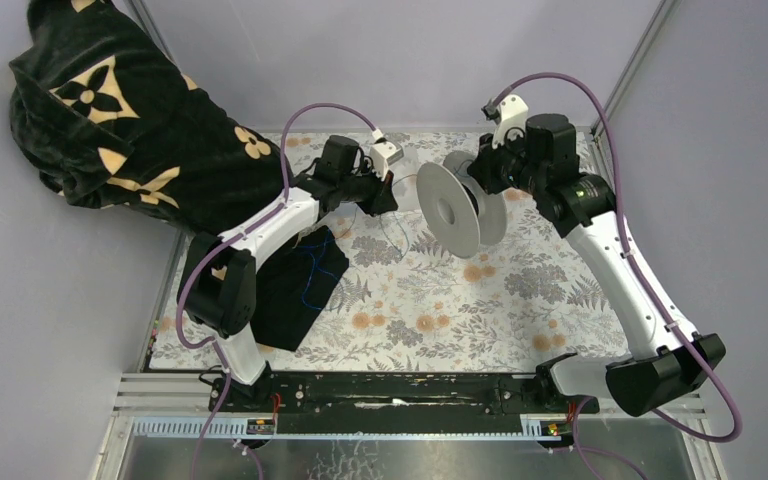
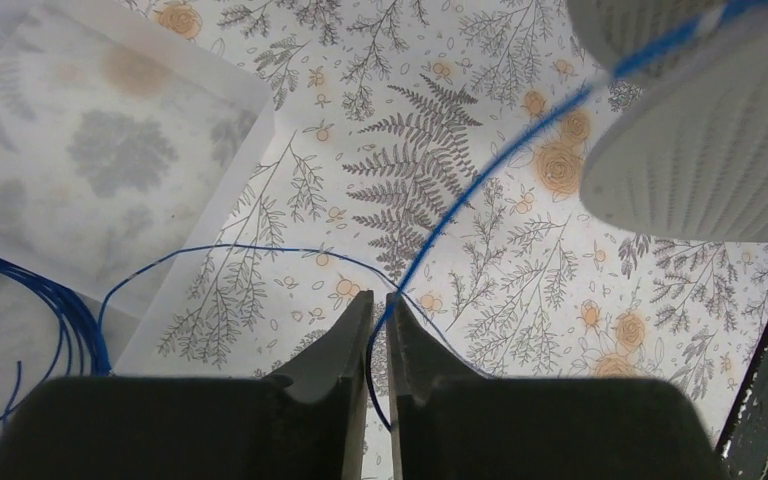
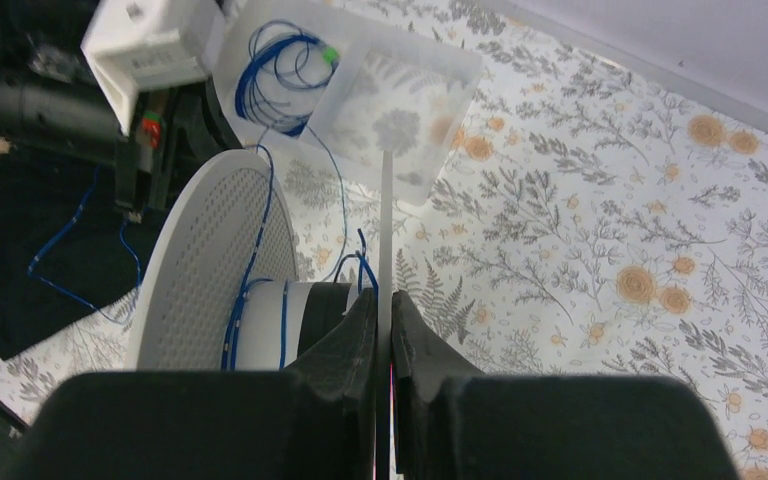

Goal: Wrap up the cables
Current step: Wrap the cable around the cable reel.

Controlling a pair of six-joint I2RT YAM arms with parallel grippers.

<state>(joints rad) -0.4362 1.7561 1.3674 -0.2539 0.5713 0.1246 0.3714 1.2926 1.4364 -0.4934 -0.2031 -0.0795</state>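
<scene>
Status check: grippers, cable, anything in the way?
Left gripper shut on blue cable, strand running to spool. Right gripper shut on spool flange; few turns wound. Loose coil lies on translucent tray; nothing across strand.

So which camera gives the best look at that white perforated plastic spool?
The top external view: nearly the whole white perforated plastic spool shows, both discs. The left wrist view catches only its disc edges; the right wrist view shows one disc and the core, cropped.

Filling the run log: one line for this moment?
left fingers shut on cable | right fingers shut on spool | cable runs to spool, some turns wound
</scene>
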